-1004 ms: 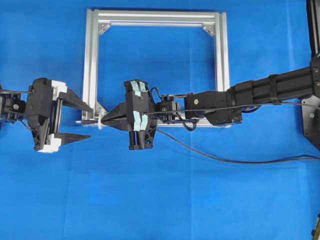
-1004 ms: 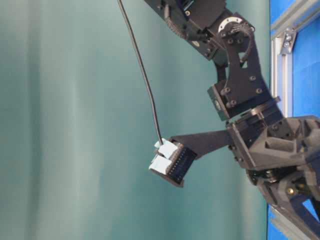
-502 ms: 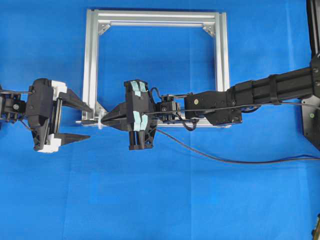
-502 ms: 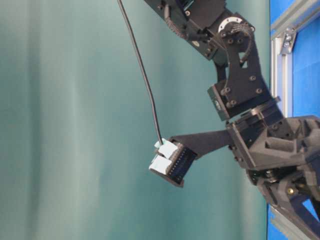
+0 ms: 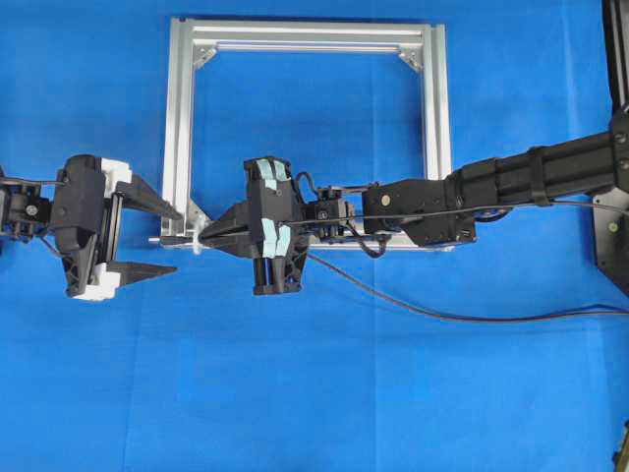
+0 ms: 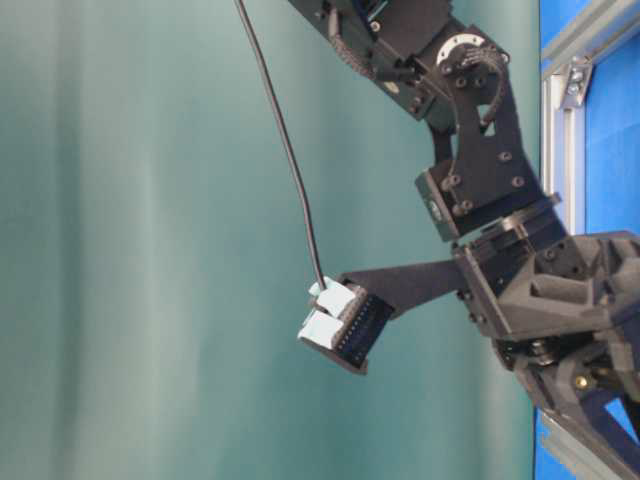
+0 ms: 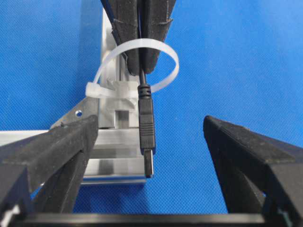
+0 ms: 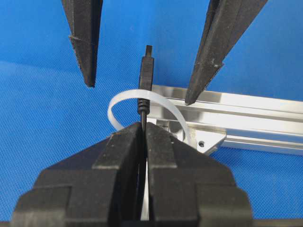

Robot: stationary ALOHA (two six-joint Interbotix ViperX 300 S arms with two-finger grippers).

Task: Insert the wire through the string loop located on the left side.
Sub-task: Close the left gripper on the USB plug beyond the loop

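The white string loop (image 7: pixel 170 54) stands on the lower left corner of the silver frame (image 5: pixel 180 118). My right gripper (image 8: pixel 143 126) is shut on the thin black wire (image 8: pixel 141 106) just behind its plug. The plug (image 7: pixel 147 127) has come through the loop and points at my left gripper (image 7: pixel 150 124). That gripper is open, its two fingers wide apart on either side of the plug and touching nothing. In the overhead view the loop (image 5: pixel 198 242) sits between the left gripper (image 5: pixel 178 240) and the right gripper (image 5: pixel 203 236).
The right arm (image 5: pixel 511 182) reaches across the frame's lower bar from the right. The slack wire (image 5: pixel 442 315) trails over the blue cloth toward the right edge. A silver corner bracket (image 7: pixel 71 118) lies beside the left finger.
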